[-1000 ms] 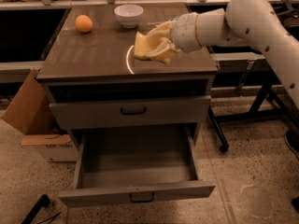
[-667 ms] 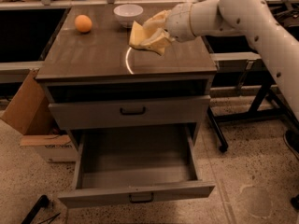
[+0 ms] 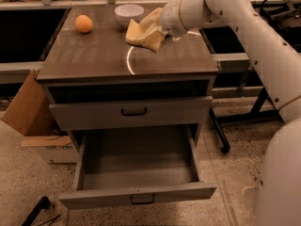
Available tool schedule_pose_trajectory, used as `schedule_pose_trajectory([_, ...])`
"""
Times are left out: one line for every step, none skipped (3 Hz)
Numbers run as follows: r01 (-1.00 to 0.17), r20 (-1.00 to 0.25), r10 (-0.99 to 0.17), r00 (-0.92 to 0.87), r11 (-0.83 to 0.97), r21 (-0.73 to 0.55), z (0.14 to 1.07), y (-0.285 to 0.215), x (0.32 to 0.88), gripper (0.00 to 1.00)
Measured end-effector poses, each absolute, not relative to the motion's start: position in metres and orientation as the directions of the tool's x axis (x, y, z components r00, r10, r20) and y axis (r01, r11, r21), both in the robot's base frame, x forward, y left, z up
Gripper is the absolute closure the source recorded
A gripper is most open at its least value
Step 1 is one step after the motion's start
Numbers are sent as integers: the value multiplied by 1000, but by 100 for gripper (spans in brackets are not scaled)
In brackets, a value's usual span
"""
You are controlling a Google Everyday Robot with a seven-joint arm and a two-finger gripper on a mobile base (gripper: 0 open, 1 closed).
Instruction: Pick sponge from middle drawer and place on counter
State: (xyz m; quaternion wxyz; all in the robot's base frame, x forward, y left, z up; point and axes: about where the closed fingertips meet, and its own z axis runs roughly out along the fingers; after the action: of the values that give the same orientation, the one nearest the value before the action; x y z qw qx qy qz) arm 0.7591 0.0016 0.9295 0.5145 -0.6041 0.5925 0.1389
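My gripper (image 3: 149, 29) is shut on the pale-yellow sponge (image 3: 140, 36) and holds it just above the counter (image 3: 94, 55), near its back middle, right of the pale arc. The white arm reaches in from the upper right. The middle drawer (image 3: 136, 173) is pulled wide open below, and its flat grey tray holds nothing. Its small dark handle sits at the front edge.
An orange fruit (image 3: 83, 23) lies at the counter's back left. A white bowl (image 3: 129, 13) stands at the back, just left of the sponge. A closed drawer front (image 3: 131, 113) is above the open one. A cardboard box (image 3: 35, 121) stands on the floor at left.
My gripper has carried the sponge back across the counter, toward the white bowl. The drawer has stayed open.
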Motion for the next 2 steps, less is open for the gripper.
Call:
schedule_pose_trajectory([-877,-782,-592,196,250,-409,919,7,775,86])
schedule_pose_trajectory([-892,-780,-607,151,257,-373,910,11,786,63])
